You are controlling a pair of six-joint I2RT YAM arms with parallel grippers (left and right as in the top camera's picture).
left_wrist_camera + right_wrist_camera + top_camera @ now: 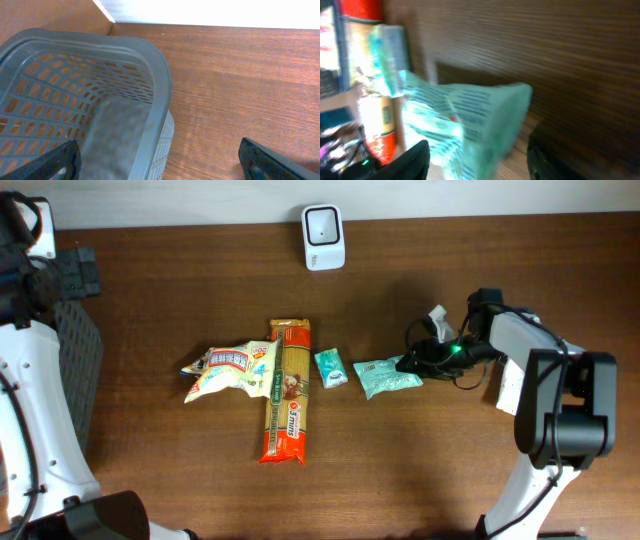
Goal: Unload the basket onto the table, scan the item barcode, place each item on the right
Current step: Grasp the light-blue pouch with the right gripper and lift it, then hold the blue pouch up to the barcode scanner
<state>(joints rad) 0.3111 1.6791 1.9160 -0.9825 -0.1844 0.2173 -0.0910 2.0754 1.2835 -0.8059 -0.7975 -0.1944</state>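
Step in hand, as I read it: pick-up of the teal pouch point(388, 376), scan not yet done; pouch lies flat on the table point(480, 470), nearer the robot than the scanner point(323, 237) and off to the scanner's right; R gripper point(408, 363) sits low at the pouch's right edge, fingers apart w/ the pouch edge btwn them, not clamped on it as far as the blurred wrist view shows; L gripper point(161, 162) is wide open, holding nothing, parked over the rim of a grey slotted basket point(150, 55) far to the scanner's left; next move prob needs the R fingers to close on the pouch edge, lift w/o creasing the soft film, carry it back toward the scanner and turn the printed face to the window; print shows on the pouch but too blurred to find the barcode, so which face to present can't be told; other goods lie in a row left of the pouch, also robot-side of the scanner: small teal packet point(331, 368), long pasta pack point(287, 395), crisp bag point(228, 370); surface is dark wood-grain, matte w/ slight sheen; pale wall point(450, 195) just behind the scanner; no more of the room shows.
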